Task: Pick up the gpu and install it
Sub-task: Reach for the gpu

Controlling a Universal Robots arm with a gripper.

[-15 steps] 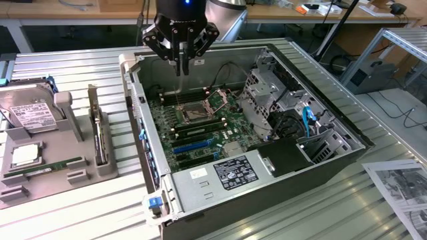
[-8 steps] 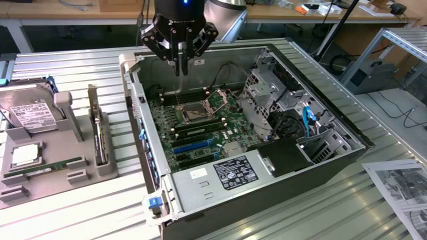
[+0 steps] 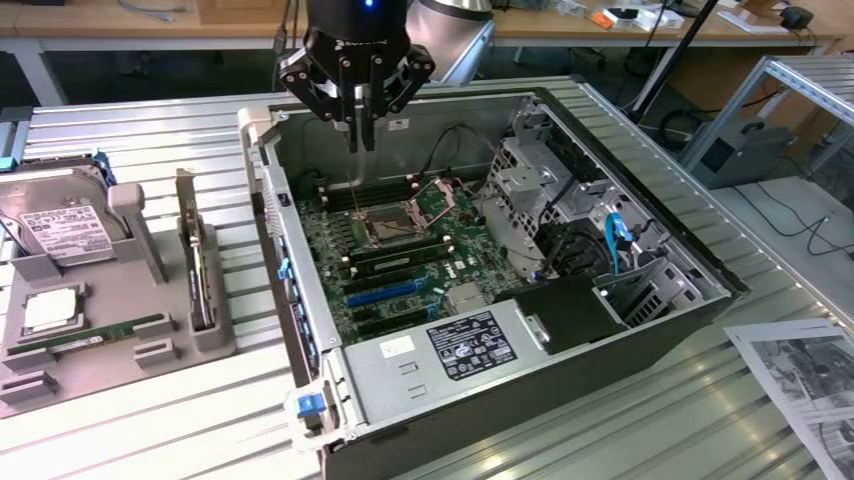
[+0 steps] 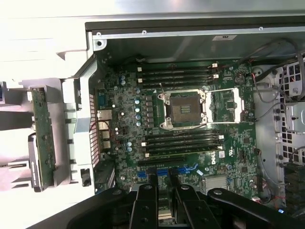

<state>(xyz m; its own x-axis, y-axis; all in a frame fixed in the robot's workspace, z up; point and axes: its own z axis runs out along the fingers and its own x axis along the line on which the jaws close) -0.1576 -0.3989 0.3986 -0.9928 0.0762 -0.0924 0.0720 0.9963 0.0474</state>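
Observation:
The gpu [image 3: 199,268], a thin dark card with a metal bracket, stands on edge in a slot of the grey holder [image 3: 127,300], at the exterior view's left of the open computer case [image 3: 280,230]. From the wrist camera the gpu [image 4: 43,133] is an edge-on strip outside the case wall. My gripper [image 3: 358,135] hangs over the far end of the case, above the motherboard [image 3: 400,250] and well away from the gpu. Its fingers [image 4: 145,202] stand a narrow gap apart with nothing between them; the board shows through the gripper [image 4: 164,190]. A blue expansion slot lies far below the fingertips.
The holder also carries a hard drive [image 3: 60,225], a processor chip [image 3: 47,310] and a green memory stick [image 3: 94,335]. Inside the case are the open processor socket [image 4: 183,109], a drive cage [image 3: 534,185], cables and a power supply [image 3: 454,350]. Printed sheets [image 3: 801,380] lie at the right.

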